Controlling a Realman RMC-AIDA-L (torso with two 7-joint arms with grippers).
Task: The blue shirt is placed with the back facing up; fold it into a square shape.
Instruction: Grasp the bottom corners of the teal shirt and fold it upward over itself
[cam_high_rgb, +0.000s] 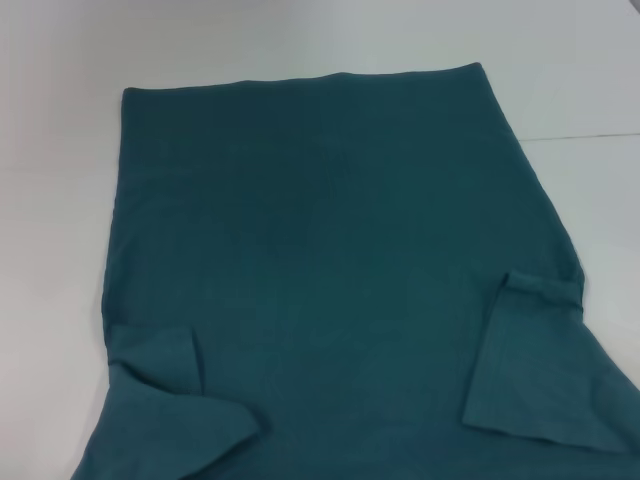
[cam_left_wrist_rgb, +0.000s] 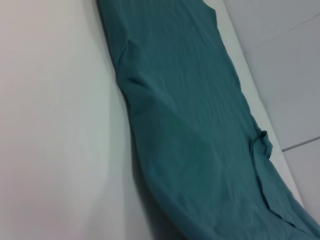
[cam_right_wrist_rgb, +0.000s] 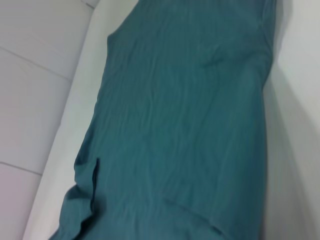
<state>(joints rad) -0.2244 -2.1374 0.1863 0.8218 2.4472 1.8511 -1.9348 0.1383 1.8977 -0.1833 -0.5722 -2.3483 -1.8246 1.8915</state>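
Teal-blue knit fabric fills most of the head view: the blue shirt (cam_high_rgb: 330, 260) lies spread flat on the white bench (cam_high_rgb: 60, 200), its straight hem at the far edge and its body widening toward the robot. Both short sleeves are folded inward over the body — the left sleeve (cam_high_rgb: 160, 365) lies as a creased flap near the lower left, the right sleeve (cam_high_rgb: 525, 360) as a squarer flap near the lower right. Fabric lies mostly smooth, with light wrinkles around the sleeve folds.

Left wrist view: shirt (cam_left_wrist_rgb: 200, 125) runs lengthwise along the bench (cam_left_wrist_rgb: 55, 130), one long edge slightly raised and shadowed, a small folded flap showing near the opposite edge. Right wrist view: shirt (cam_right_wrist_rgb: 185, 125) again lengthwise, bench (cam_right_wrist_rgb: 295, 150) beside it, tiled floor (cam_right_wrist_rgb: 35, 75) beyond the bench edge.

No fingers of either gripper appear in any view — cannot tell whether they are spread or pressed together, so the shirt's place relative to them cannot be given.
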